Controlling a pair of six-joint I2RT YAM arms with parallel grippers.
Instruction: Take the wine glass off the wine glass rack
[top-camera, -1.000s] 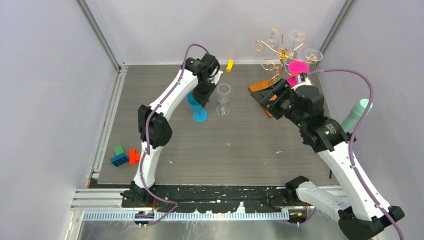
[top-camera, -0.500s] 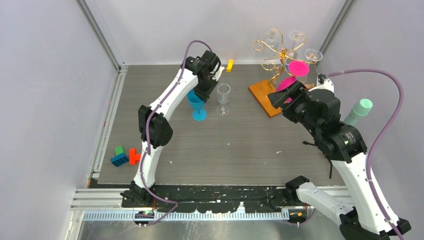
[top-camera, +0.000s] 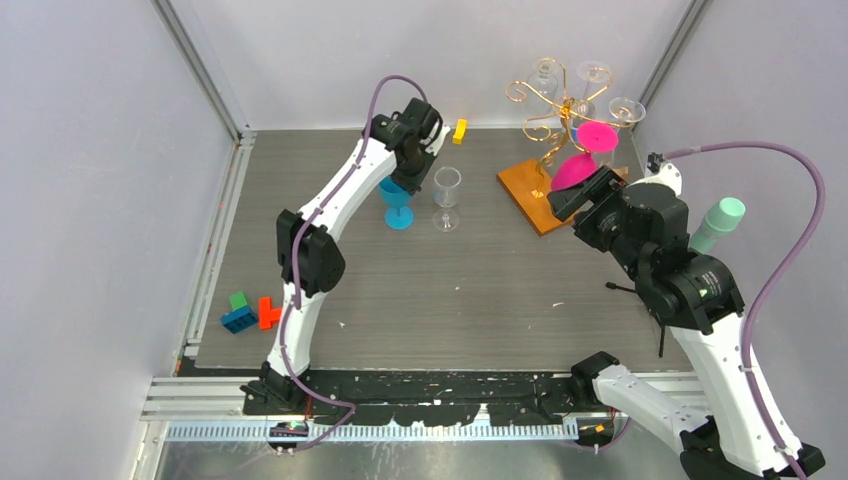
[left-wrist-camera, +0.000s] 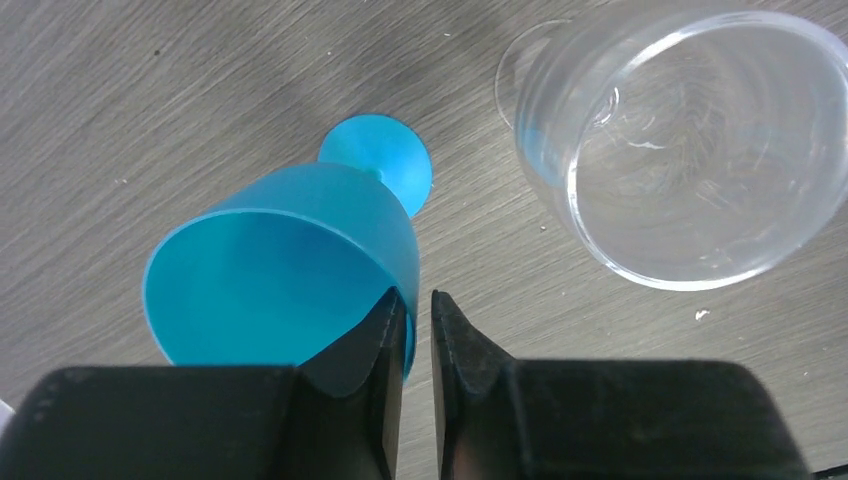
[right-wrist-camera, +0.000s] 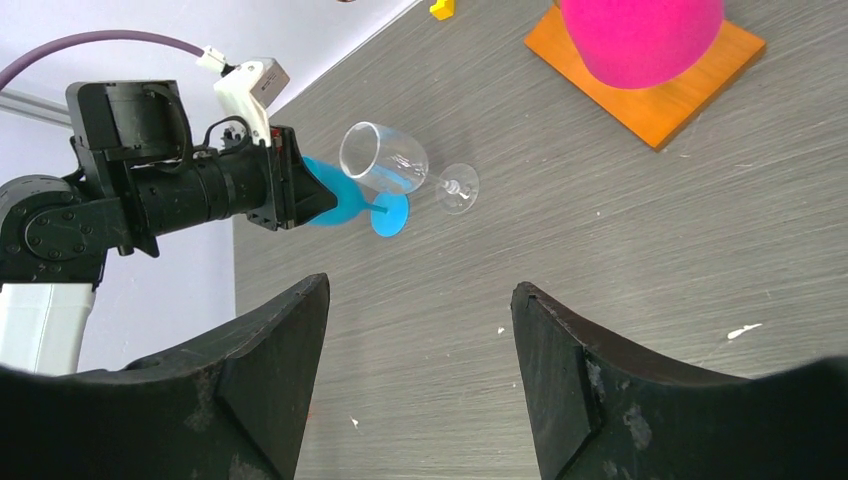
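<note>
The gold wire wine glass rack (top-camera: 560, 105) stands on its orange-brown wooden base (top-camera: 522, 186) at the back right. It carries a pink wine glass (top-camera: 596, 135) and clear glasses (top-camera: 594, 72). My left gripper (left-wrist-camera: 418, 300) has just opened slightly at the rim of a blue wine glass (left-wrist-camera: 290, 260). One finger is inside the cup and one outside, and the foot (top-camera: 399, 220) is at the table. A clear wine glass (top-camera: 447, 190) stands just right of it. My right gripper (right-wrist-camera: 420, 290) is open and empty, raised near the pink glass (right-wrist-camera: 640, 40).
A yellow block (top-camera: 459, 130) lies at the back. A mint green cylinder (top-camera: 722, 222) is at the right wall. Blue, green and orange blocks (top-camera: 248, 312) lie at the left edge. Grey walls close in the back and the sides.
My right arm has drawn back to the right and uncovered the wooden base. My left gripper has shifted the blue glass slightly toward the back.
</note>
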